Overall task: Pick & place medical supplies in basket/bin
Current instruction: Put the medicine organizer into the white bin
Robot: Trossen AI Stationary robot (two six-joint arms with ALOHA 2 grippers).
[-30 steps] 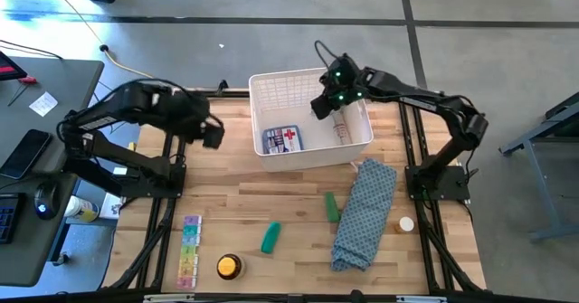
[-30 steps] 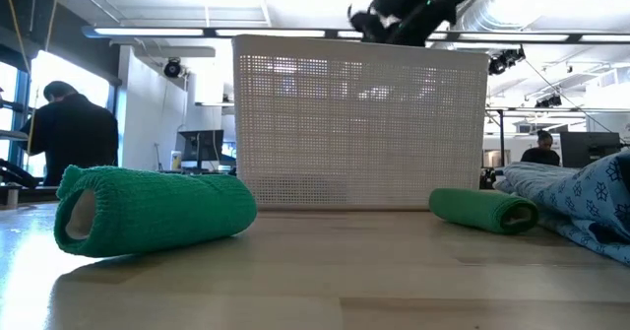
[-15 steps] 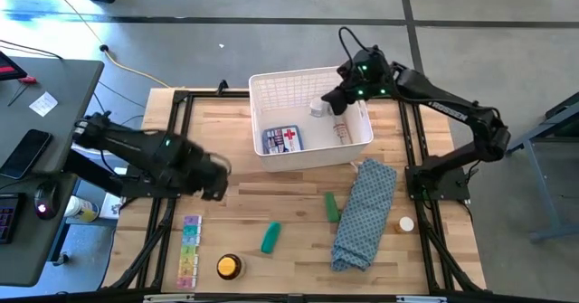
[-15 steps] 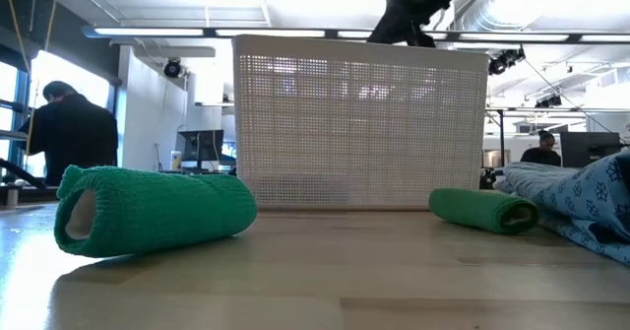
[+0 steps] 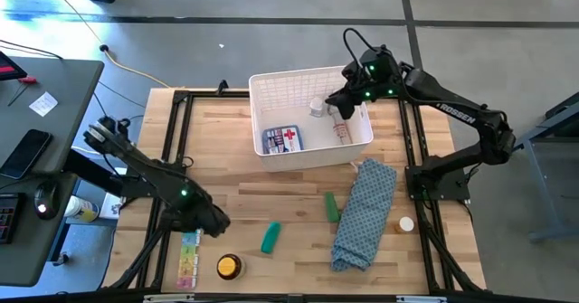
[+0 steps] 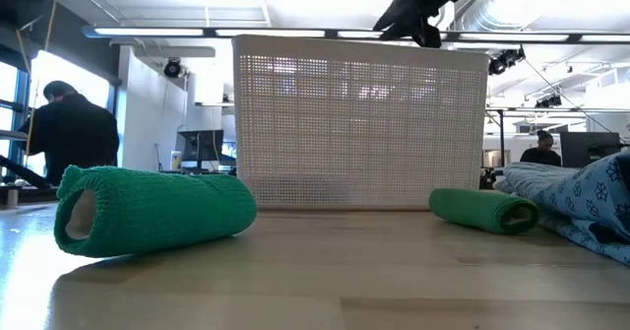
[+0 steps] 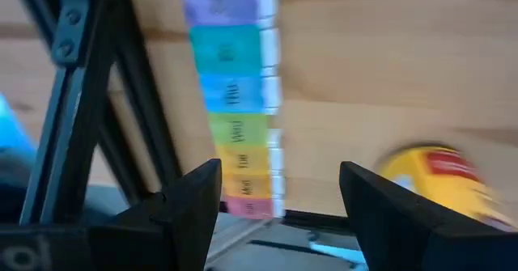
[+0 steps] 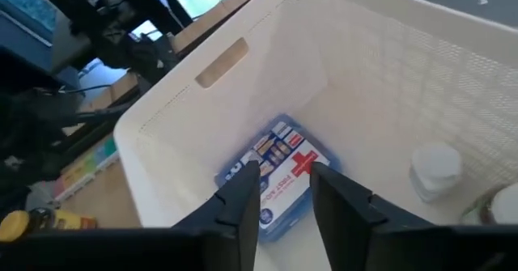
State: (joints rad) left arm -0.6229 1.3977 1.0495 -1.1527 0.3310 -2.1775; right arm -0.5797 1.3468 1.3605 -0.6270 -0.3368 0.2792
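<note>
So the white lattice basket (image 5: 310, 149) sat at the far middle of my table, its grid walls tall enough to fill most of the low view. Inside it I could see the blue-white red-cross pack (image 5: 282, 140) lying flat near the front wall, a white-capped bottle (image 5: 317, 108) toward the back, and a pinkish tube (image 5: 341, 132) along the right-hand wall.

My right gripper (image 5: 346, 108) hung over the basket's back right corner, above the tube. From its wrist view the fingers (image 8: 240, 198) stood a little apart with nothing between them, so released.

My left gripper (image 5: 215, 225) was down at the near left of the table, right beside the rainbow pill organiser strip (image 5: 189, 250). Fingers (image 7: 194, 196) were spread wide and empty, with the strip's coloured day boxes showing between them.

Out on the bare wood I had the dark brown yellow-capped bottle (image 5: 229, 266) just beside the strip, 2 green rolls ( (image 5: 270, 237) and (image 5: 332, 205)) well apart from each other, and 1 more white-capped bottle (image 5: 406, 223) beside the long blue patterned cloth (image 5: 365, 214).
</note>
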